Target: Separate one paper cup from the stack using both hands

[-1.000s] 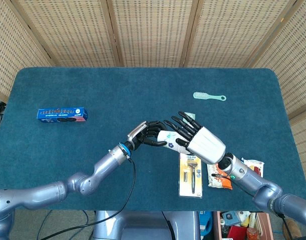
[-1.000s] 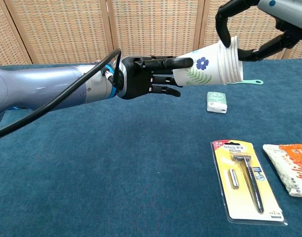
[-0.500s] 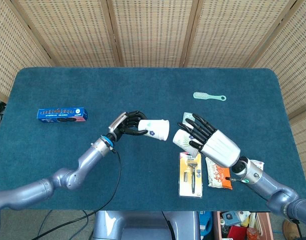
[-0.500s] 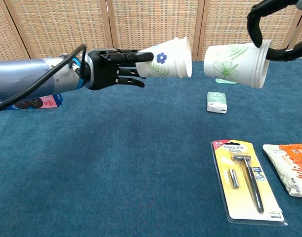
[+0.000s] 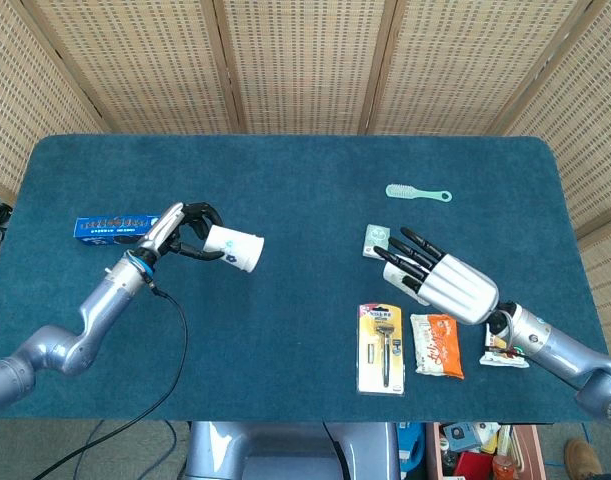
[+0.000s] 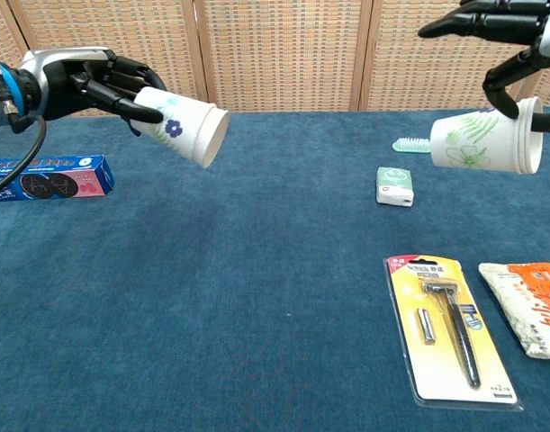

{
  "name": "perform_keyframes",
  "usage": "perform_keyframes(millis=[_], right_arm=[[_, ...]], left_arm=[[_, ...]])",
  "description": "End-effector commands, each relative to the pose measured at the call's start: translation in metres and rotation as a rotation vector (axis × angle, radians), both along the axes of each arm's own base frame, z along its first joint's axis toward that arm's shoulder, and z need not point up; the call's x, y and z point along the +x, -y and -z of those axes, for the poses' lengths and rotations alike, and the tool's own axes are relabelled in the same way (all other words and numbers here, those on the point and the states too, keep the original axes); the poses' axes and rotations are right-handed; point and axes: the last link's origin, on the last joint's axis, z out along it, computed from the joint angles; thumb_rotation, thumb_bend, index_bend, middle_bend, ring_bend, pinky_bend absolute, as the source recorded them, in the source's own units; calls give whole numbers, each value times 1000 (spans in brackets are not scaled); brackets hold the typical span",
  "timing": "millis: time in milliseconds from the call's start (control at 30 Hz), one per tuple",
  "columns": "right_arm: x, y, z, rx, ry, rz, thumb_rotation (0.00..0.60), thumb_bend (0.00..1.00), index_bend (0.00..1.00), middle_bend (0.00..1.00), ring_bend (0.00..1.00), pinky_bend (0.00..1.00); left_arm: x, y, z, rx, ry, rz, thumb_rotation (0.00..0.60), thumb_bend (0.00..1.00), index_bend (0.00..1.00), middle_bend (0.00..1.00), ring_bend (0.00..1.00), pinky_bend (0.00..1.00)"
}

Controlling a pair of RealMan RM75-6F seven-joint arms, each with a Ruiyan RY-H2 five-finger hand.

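Blue table (image 5: 285,180), wicker screens (image 5: 305,60) behind. Biscuit box (image 5: 113,228) at nine o'clock. Left hand (image 6: 85,83) fingers wrapped round two nested cups, held aloft. Razor pack (image 6: 453,326) at five. Right hand (image 6: 513,45) pinches cup stack (image 6: 483,141) at three.

Head view looks down; chest view low, sharing table (image 5: 305,170)
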Motion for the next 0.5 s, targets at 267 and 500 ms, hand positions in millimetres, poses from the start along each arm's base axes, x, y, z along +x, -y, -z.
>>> perform_keyframes(millis=[267, 500], right_arm=[[-24, 20, 6, -2, -504, 22, 600, 581, 705, 52, 41, 109], [-26, 25, 18, 18, -584, 21, 600, 581, 705, 52, 36, 109]], left_arm=[[-54, 32, -31, 248, -820, 298, 600, 120, 496, 488, 505, 476], [-58, 48, -17, 267, -947, 342, 600, 120, 496, 484, 496, 476]])
